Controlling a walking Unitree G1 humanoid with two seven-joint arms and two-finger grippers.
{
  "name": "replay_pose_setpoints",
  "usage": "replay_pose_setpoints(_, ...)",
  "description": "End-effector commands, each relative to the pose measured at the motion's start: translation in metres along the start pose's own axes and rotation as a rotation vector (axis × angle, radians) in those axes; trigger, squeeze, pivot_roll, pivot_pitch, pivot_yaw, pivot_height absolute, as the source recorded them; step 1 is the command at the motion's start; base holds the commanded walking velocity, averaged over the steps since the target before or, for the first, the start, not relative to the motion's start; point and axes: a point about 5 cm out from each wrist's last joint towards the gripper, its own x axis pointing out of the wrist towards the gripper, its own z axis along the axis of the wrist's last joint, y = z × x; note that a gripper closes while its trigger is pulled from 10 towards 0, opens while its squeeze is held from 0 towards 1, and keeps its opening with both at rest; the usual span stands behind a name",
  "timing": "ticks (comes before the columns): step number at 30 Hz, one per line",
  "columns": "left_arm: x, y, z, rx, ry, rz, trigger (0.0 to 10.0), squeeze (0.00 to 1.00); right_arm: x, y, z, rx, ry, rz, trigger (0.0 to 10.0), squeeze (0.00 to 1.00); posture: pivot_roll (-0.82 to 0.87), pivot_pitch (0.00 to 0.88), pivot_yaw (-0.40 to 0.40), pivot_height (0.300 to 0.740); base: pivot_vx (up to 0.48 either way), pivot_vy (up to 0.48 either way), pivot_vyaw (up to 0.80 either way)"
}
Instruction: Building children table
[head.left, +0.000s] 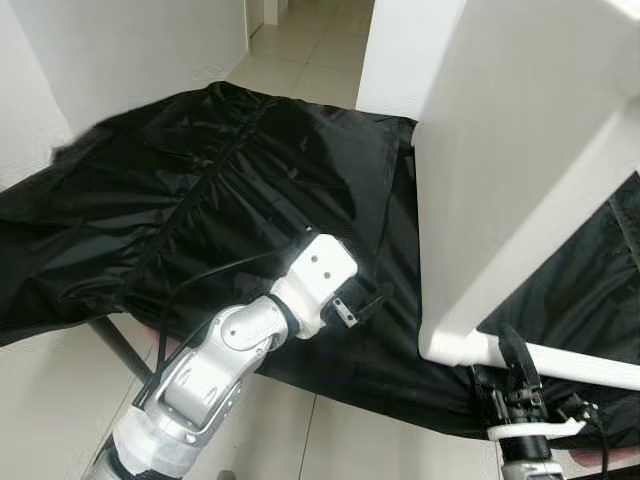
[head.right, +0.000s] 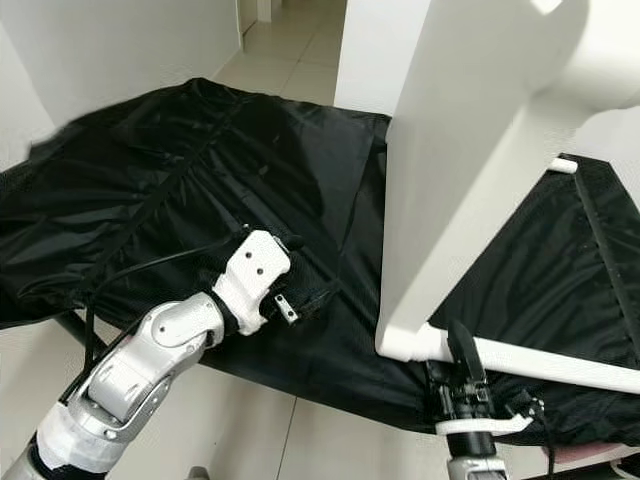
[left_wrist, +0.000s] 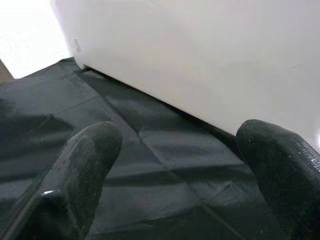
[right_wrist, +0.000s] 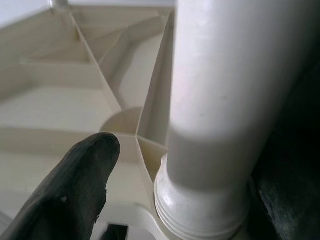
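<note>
Risk: my right end effector (head.left: 512, 352) at lower right is open around the leg (head.left: 570, 362) screwed into the upright white children table (head.left: 500, 170) on black cloth (head.left: 200, 190), left end effector (left_wrist: 170, 165) open nearby, so panel may tip.

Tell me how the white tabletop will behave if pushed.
The tabletop stands on edge on black cloth, so it would probably tip easily. Its ribbed hollow underside suggests stiff, light plastic. The right pincer at the leg could steady it.

so there's a table draped in a wrinkly black cloth (head.left: 230, 190), with the white plastic kids' tabletop (head.left: 510, 170) standing on edge on it, leg (head.left: 570, 362) attached.
</note>
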Motion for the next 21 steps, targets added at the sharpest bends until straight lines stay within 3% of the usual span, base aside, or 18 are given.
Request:
replay_pose_setpoints(1, -0.001, 0.001, -0.003, 0.0, 0.004, -0.016, 10.0, 0.0, -0.004, 0.008, -0.015, 0.017, 0.019, 0.061, 10.0, 0.0, -0.02, 0.083, -0.043, 0.74, 0.0, 0.0, 0.0)
replay_pose_setpoints(9, -0.002, 0.006, -0.003, -0.004, 0.008, -0.007, 10.0, 0.0, -0.039, 0.004, -0.018, -0.017, 0.039, -0.014, 10.0, 0.0, -0.02, 0.097, -0.03, 0.74, 0.0, 0.0, 0.0)
replay_pose_setpoints(21, -0.003, 0.009, -0.001, -0.001, 0.003, 0.001, 10.0, 0.0, -0.064, -0.014, -0.021, -0.08, 0.091, -0.151, 10.0, 0.0, -0.02, 0.099, -0.022, 0.74, 0.0, 0.0, 0.0)
